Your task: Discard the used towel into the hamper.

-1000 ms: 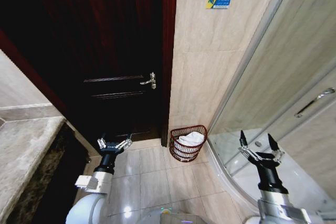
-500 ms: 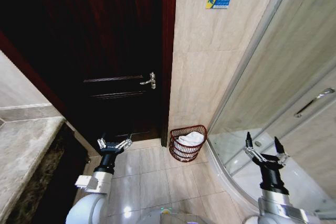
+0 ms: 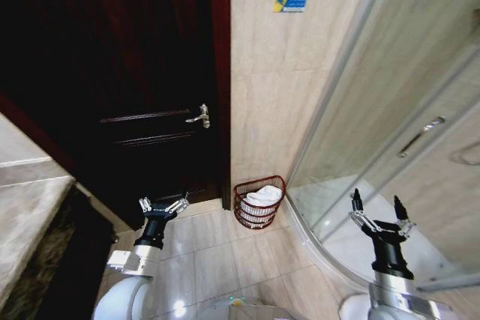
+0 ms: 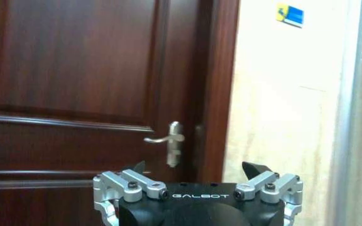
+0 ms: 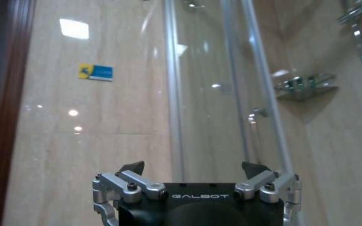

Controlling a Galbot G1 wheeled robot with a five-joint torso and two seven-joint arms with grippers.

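The hamper [image 3: 241,213], a small dark red slatted basket, stands on the floor against the tiled wall between the door and the shower. A white towel [image 3: 262,196] lies inside it. My left gripper [image 3: 163,205] is held up at the lower left, open and empty, well left of the hamper. At the lower right my right gripper [image 3: 379,211] is also raised, open and empty, in front of the shower glass. In the left wrist view the left gripper [image 4: 197,170] points at the door, and in the right wrist view the right gripper [image 5: 193,169] points at the wall and glass.
A dark wooden door [image 3: 142,73] with a metal handle [image 3: 200,116] is shut at the left. The curved glass shower enclosure [image 3: 390,125] fills the right. A stone counter edge [image 3: 30,215] runs along the far left. Tiled floor [image 3: 225,260] lies ahead.
The whole head view has shifted left, so the camera has turned right. The right gripper sits slightly lower than one second ago. The towel stays in the hamper.
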